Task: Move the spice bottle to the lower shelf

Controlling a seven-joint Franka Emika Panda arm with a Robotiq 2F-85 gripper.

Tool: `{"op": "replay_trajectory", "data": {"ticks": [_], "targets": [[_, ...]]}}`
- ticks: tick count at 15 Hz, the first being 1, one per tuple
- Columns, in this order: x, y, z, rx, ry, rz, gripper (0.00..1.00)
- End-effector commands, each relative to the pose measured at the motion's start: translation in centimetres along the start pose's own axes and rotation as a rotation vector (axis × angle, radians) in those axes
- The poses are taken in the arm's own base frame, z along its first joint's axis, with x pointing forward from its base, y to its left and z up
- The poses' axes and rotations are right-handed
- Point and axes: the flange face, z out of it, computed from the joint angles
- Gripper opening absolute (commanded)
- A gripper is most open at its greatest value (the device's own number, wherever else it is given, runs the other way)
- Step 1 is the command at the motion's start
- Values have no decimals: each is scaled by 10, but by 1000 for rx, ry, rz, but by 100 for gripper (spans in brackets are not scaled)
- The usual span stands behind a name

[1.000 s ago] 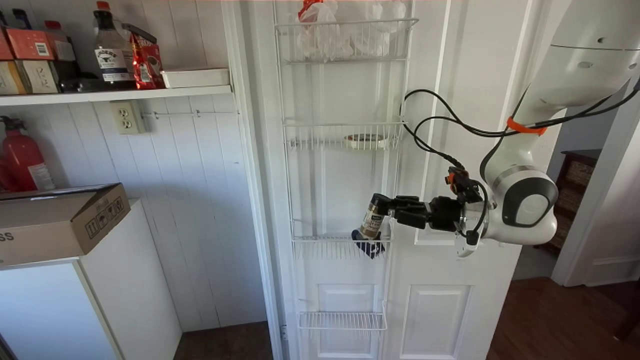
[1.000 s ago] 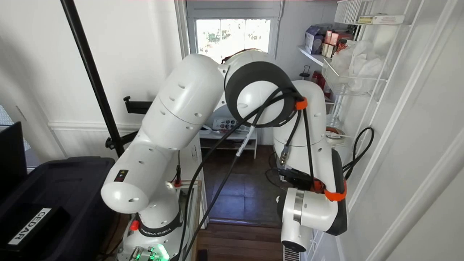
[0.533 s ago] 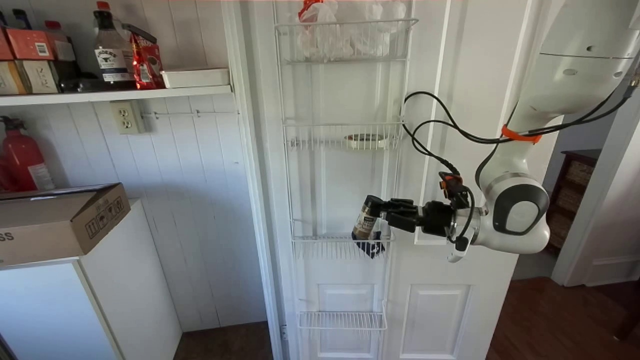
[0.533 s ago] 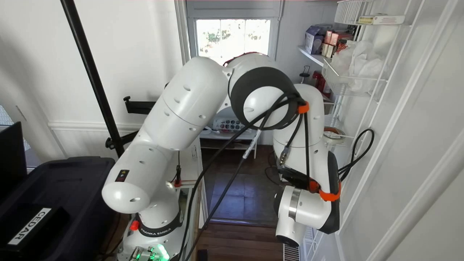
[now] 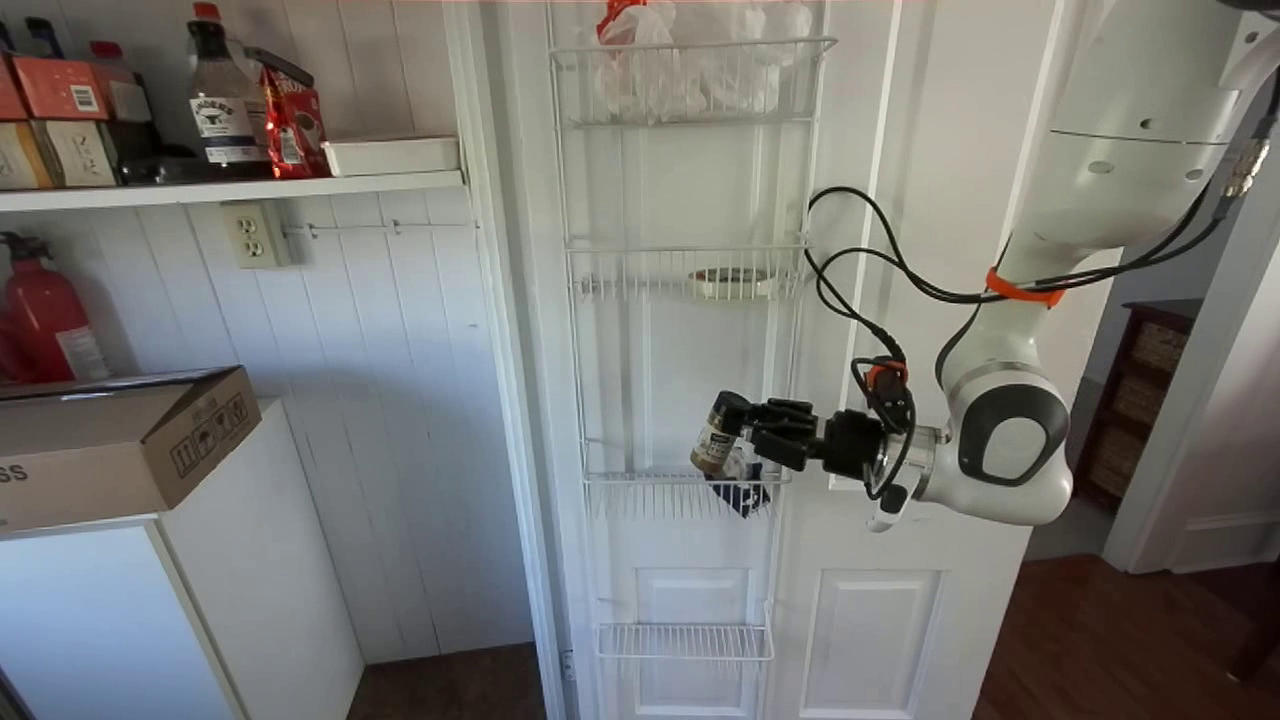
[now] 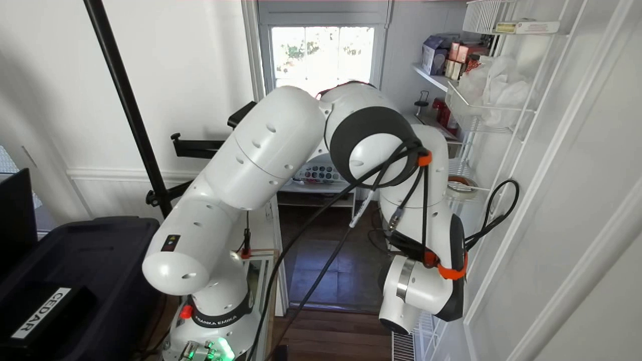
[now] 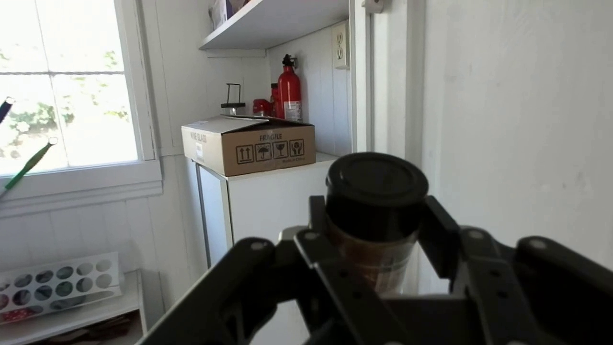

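Apparently the placing step, with the spice bottle [image 5: 714,444] at the lower shelf [image 5: 640,481].
The end effector [image 7: 376,216] pinches the bottle's capped end; it tilts, base appearing just above the rim. Next should come righting, lowering, then release.

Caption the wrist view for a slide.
Spice bottle gripped between the jaws, cardboard box on the white cabinet beyond.

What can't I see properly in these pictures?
Spice bottle: lower end behind the fingers in the wrist view; all behind the arm in an exterior view.
Label words and what the dark thing is: too small in an exterior view.
White bags: tops cut off by the edge in an exterior view.
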Motion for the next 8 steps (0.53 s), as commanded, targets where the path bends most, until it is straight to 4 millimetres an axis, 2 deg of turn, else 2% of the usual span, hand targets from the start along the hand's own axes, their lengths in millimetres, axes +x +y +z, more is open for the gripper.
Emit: {"op": "replay_trajectory", "data": {"ticks": [1,8], "targets": [[12,-1,15,32,-22,-47,25],[27,-7,25,61,20,-74,25]]}}
